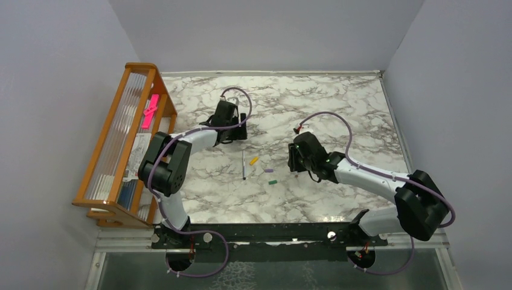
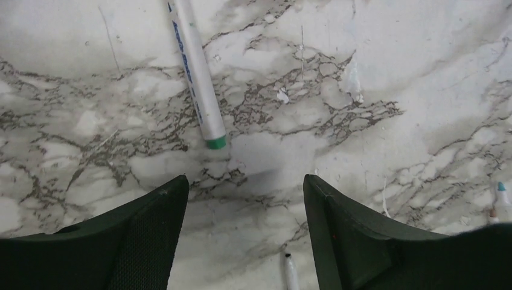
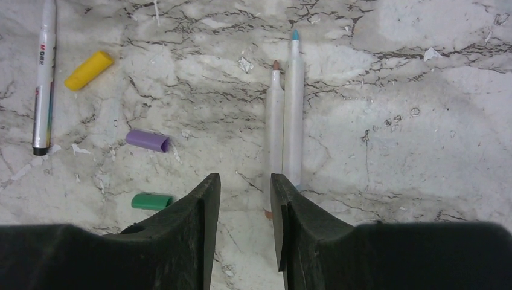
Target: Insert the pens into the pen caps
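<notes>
Matte black left jaws stand wide over the veined marble counter (image 2: 392, 72), with a smooth white green-ended pen (image 2: 200, 84) ahead. The right jaws are narrow and empty. A brown-tipped pen (image 3: 275, 121) and a blue-tipped pen (image 3: 294, 109), hidden from above, perhaps touch the right finger; a stubby purple cap (image 3: 147, 140) lies left.

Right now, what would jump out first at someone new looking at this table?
The bright pink strip on the wooden rack at the left edge. Then the yellow cap, purple cap and green cap mid-table, and two pens side by side just ahead of the right jaws.
</notes>
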You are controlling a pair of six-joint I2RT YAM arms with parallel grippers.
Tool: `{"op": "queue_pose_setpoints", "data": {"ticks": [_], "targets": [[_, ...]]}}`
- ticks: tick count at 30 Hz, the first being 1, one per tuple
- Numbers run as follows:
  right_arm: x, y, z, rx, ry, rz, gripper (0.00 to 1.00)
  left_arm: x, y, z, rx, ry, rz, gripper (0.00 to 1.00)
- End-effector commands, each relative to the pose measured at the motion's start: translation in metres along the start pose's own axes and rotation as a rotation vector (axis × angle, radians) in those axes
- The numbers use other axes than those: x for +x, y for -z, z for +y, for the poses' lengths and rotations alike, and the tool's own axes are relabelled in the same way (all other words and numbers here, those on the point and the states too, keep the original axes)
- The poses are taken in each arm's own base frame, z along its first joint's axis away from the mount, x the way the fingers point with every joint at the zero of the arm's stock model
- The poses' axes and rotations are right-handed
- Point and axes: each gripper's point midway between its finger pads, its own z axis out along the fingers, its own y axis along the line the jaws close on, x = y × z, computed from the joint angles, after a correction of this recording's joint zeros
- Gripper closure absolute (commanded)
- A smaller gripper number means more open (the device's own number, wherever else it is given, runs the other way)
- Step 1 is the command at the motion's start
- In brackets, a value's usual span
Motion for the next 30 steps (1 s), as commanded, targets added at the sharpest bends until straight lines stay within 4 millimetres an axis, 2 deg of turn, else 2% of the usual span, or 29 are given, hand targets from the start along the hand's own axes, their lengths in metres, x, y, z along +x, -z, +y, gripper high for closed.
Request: {"op": "queue_pose_setpoints", "data": {"ticks": [1, 10, 15, 17, 21, 23, 26, 28, 30], "targets": [[0.013, -0.008, -0.003, 0.003, 0.025, 0.04, 0.64, -0.028, 0.042, -0.023, 0.091, 0.077, -0.107, 0.3], [0.037, -0.035, -0.008, 0.045, 0.036, 0.116, 0.61, -0.049, 0.084, -0.051, 0.235, 0.101, -0.194, 0.33], [0.042, -0.043, -0.01, 0.062, 0.043, 0.141, 0.61, -0.058, 0.106, -0.066, 0.332, 0.134, -0.259, 0.31], [0.043, -0.044, -0.01, 0.064, 0.044, 0.145, 0.67, -0.06, 0.111, -0.068, 0.347, 0.137, -0.276, 0.28], [0.042, -0.045, -0.014, 0.092, 0.039, 0.145, 0.98, -0.062, 0.118, -0.069, 0.357, 0.136, -0.3, 0.28], [0.037, -0.042, -0.014, 0.095, 0.032, 0.128, 0.99, -0.062, 0.121, -0.073, 0.384, 0.134, -0.309, 0.28], [0.019, -0.029, -0.006, 0.051, -0.001, 0.061, 0.99, -0.063, 0.135, -0.093, 0.517, 0.142, -0.324, 0.26], [-0.006, -0.01, 0.007, -0.025, -0.036, -0.038, 0.99, -0.065, 0.15, -0.111, 0.647, 0.153, -0.349, 0.19], [-0.036, 0.017, 0.021, -0.128, -0.072, -0.173, 0.99, -0.066, 0.171, -0.129, 0.784, 0.155, -0.386, 0.17]]}}
